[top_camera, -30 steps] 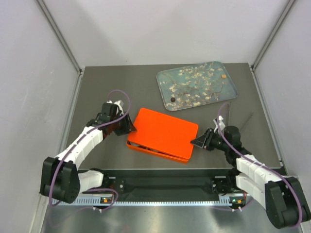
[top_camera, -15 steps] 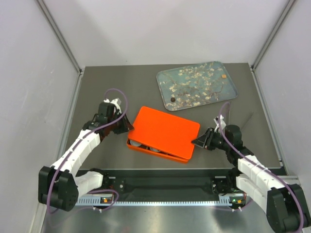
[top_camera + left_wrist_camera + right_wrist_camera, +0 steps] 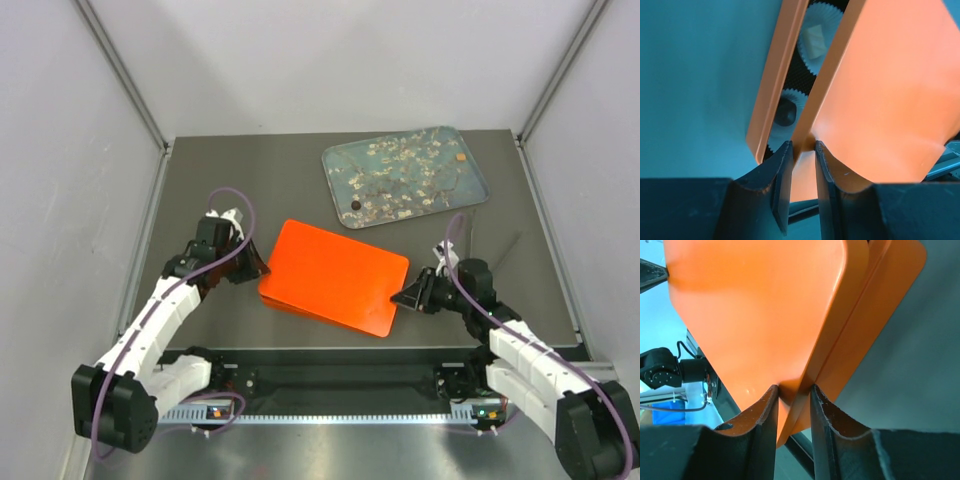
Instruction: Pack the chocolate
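Left wrist view: left gripper [image 3: 802, 148] pinches one short edge of the lid [image 3: 880, 100], and right gripper [image 3: 792, 390] pinches the opposite one. The lid's long axis runs arm to arm, mid-table toward the near edge. A gap shows over the box [image 3: 774, 75], with chocolate [image 3: 786, 111] in cups [image 3: 830, 12] right beneath. A dark piece [image 3: 357, 206] and a tan piece [image 3: 461, 157] sit on the tray [image 3: 480, 185] at the table's far side, right of centre, nearer the right arm.

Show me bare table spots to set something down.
Free: table at far left, beside the tray; also right of the orange lid, below the tray. Crowded: lid's ends, clamped by left gripper and right gripper.
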Robot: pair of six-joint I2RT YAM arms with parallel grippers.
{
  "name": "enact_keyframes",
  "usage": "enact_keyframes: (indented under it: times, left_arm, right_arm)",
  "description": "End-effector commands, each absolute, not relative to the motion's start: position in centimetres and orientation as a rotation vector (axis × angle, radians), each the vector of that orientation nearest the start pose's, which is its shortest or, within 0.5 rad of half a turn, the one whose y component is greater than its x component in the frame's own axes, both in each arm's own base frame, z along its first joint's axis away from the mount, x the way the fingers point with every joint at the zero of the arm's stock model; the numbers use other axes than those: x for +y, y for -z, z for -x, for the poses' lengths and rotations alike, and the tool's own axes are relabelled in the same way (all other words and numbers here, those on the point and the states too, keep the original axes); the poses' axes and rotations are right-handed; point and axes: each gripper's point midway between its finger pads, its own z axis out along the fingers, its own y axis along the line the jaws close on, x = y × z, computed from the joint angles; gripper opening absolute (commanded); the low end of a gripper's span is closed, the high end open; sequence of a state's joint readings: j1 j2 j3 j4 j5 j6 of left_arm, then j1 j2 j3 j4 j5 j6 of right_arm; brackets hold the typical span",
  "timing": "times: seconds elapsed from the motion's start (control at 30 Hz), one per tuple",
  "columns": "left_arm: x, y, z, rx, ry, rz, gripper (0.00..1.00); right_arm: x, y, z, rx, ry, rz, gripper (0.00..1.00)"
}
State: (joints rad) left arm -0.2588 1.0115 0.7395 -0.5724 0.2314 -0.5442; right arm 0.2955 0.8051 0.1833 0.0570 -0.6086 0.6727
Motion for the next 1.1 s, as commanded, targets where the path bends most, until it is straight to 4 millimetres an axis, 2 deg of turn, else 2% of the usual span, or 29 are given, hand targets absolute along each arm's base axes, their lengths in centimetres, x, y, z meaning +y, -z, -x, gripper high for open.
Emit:
enact_keyframes:
  times: [0.0,0.2,0.37,0.57,0.8,1.07]
  left_arm:
    - [-13.5,-13.1,-23.3,2.486,0.691,0.274,0.29]
    - [-11.8,-11.4,-23.4,2.549,0.542,0.391,0.3]
    - [-11.9,-10.2,-23.4,2.585,0.534,0.418,0.31]
    - [-12.2,-10.5,-24.2,2.541,0.561,0.401,0.35]
    - [-12.6,-10.0,-24.9,2.557,0.565,0.388,0.37]
    - [-13.2,-10.9,-26.2,2.523,0.599,0.345,0.4]
  right_arm:
    - [19.6,-11.4,-19.3,2.133,-1.233,0.08,0.06]
    - [19.6,-11.3,-19.7,2.137,-1.216,0.077,0.06]
    - [19.6,-11.7,-20.1,2.129,-1.205,0.076,0.07]
    - [19.6,-12.2,-20.6,2.119,-1.194,0.082,0.07]
    - [19.6,-11.9,-20.9,2.13,-1.176,0.076,0.07]
    - [19.3,-11.6,-21.1,2.133,-1.153,0.055,0.07]
